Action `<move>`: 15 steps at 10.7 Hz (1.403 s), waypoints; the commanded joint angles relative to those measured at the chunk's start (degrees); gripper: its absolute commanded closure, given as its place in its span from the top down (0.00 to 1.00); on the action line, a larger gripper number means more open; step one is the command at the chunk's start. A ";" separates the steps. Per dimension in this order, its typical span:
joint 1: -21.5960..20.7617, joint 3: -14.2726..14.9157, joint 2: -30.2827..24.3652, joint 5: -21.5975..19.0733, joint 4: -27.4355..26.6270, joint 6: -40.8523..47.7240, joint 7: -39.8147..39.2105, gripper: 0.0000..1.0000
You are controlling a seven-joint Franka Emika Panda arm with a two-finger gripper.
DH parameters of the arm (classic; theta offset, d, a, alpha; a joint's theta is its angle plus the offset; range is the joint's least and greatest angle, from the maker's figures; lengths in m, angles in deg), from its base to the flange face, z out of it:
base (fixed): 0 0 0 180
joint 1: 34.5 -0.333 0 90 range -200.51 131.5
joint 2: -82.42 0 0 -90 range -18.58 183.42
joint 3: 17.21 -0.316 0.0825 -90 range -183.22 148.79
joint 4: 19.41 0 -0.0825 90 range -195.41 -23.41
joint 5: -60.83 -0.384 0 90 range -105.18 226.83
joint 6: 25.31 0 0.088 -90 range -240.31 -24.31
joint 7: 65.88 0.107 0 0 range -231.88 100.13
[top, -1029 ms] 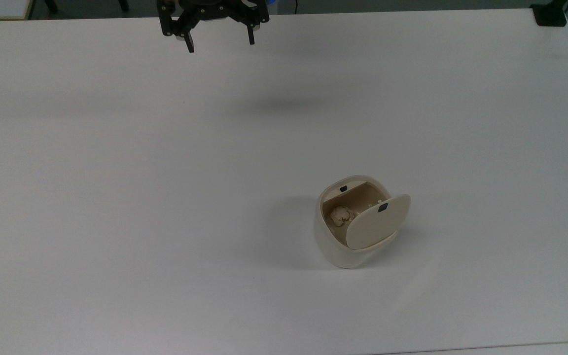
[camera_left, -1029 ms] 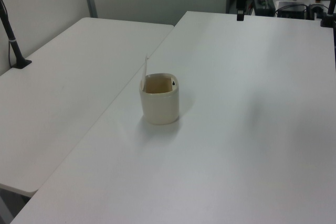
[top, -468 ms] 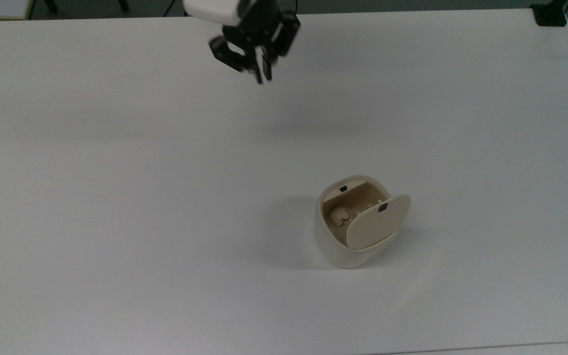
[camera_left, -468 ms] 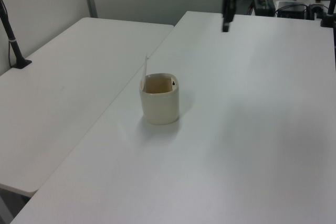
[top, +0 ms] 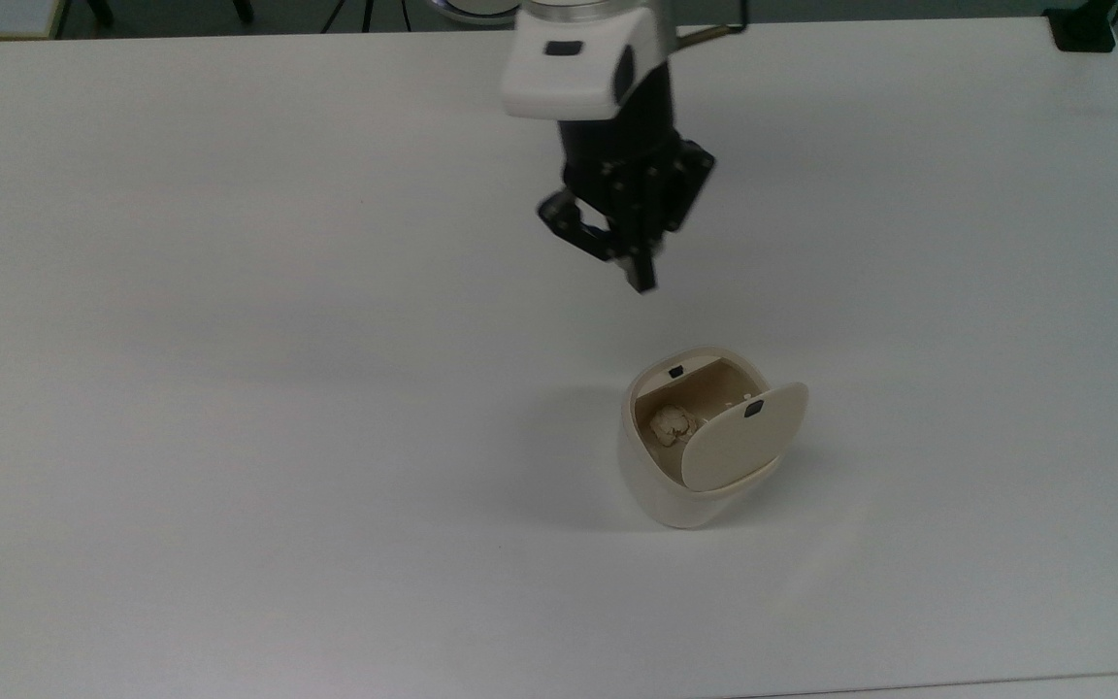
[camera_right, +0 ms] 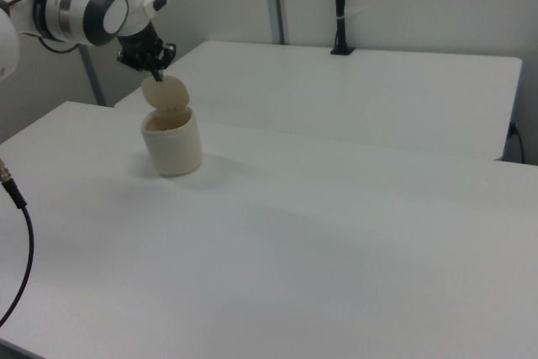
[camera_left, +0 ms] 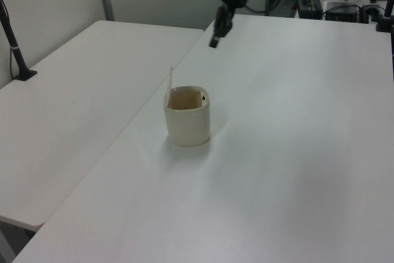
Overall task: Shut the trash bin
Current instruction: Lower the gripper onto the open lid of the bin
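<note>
So the trash bin (top: 661, 485) is sitting on the white desk (top: 229, 388), a bit toward the top view's lower right of centre. It's a small cream-white thing with a rounded-square body that narrows toward the base. Its lid (top: 741, 435) is open, standing up on its hinge at the side of the rim that's on the top view's right. In the left view the lid (camera_left: 170, 83) is edge-on, just a thin sliver poking up from the left view's left side of the rim, and in the right view the lid (camera_right: 166, 92) faces the camera as a rounded flap above the opening. There's a small black square mark (top: 753, 409) near the lid's free edge and a matching one (top: 675, 371) on the inside of the rim. Inside the bin there's a crumpled pale wad (top: 671, 424) at the bottom.

The gripper (top: 640, 275) hangs in the air above the desk, apart from the bin, off toward the top view's upper left of it. It's black, on a white wrist, pointing down. In the top view the fingers look pressed together into one narrow tip with nothing between them. In the left view the gripper (camera_left: 213, 42) is above and behind the bin, and in the right view the gripper (camera_right: 155, 76) sits just over the top edge of the lid; whether it touches there I can't tell.

A second white desk (camera_left: 80, 90) butts up alongside.
</note>
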 commanded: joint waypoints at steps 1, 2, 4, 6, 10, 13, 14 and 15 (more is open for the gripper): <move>-3.47 0.79 6.67 -0.72 4.96 -13.81 5.53 0.00; -4.34 0.79 8.95 -0.63 6.37 -18.03 5.90 0.00; -5.57 1.06 12.91 -0.63 8.74 -25.86 5.99 0.00; -6.19 1.32 13.45 -0.02 8.49 -26.07 5.82 0.00; -6.46 1.67 12.75 2.26 6.91 -20.31 5.64 0.00; -6.11 2.46 11.43 1.92 6.65 -11.67 5.37 0.00; -6.11 2.55 11.34 1.65 5.95 -10.35 5.46 0.00; -6.11 2.64 11.26 1.74 5.16 -8.60 5.46 0.00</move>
